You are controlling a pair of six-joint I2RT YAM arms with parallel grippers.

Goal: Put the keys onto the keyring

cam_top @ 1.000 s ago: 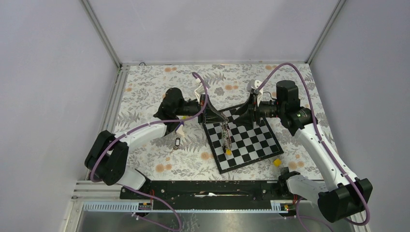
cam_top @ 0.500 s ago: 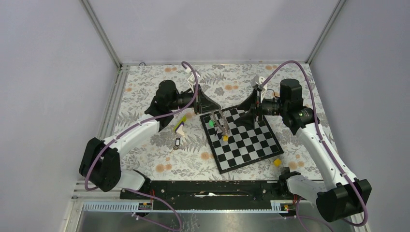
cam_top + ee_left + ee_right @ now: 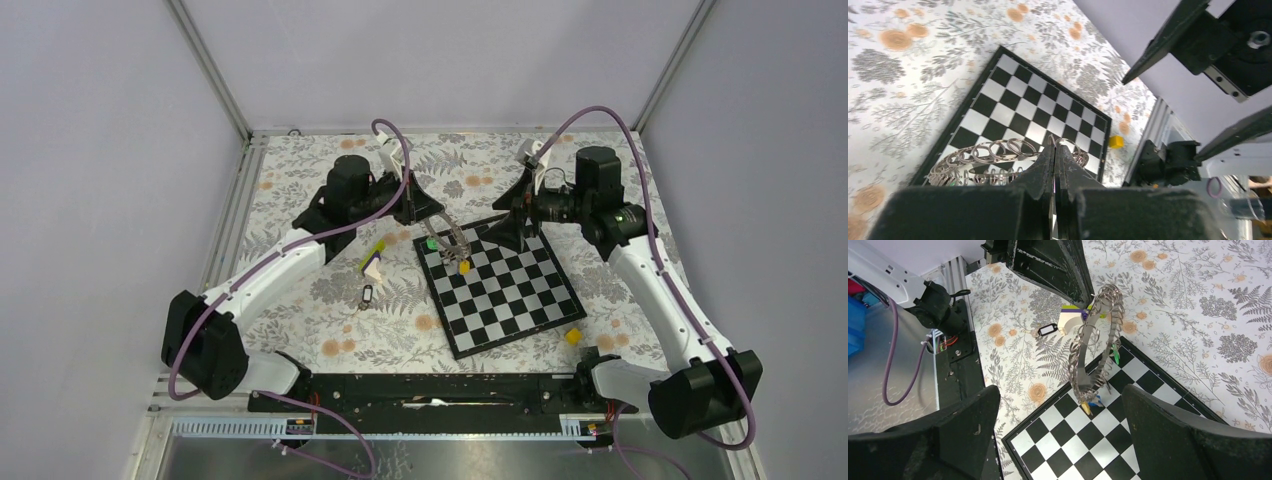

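Left claw (image 3: 432,210) is pinching the rim of the keyring (image 3: 447,238) with its fingers pressed together, holding it on edge over the far-left corner of the chessboard (image 3: 510,300). Below the left arm, a black-headed key (image 3: 367,296) is lying on the floral surface (image 3: 300,300) just near of the lime-and-white wedge (image 3: 373,262). A green-headed key (image 3: 431,243) and a yellow-headed key (image 3: 464,267) are hanging from the ring. Right claw (image 3: 508,213) is standing spread wide just right of the ring, gripping nothing. A yellow block (image 3: 573,336) is sitting by the board's near-right corner.
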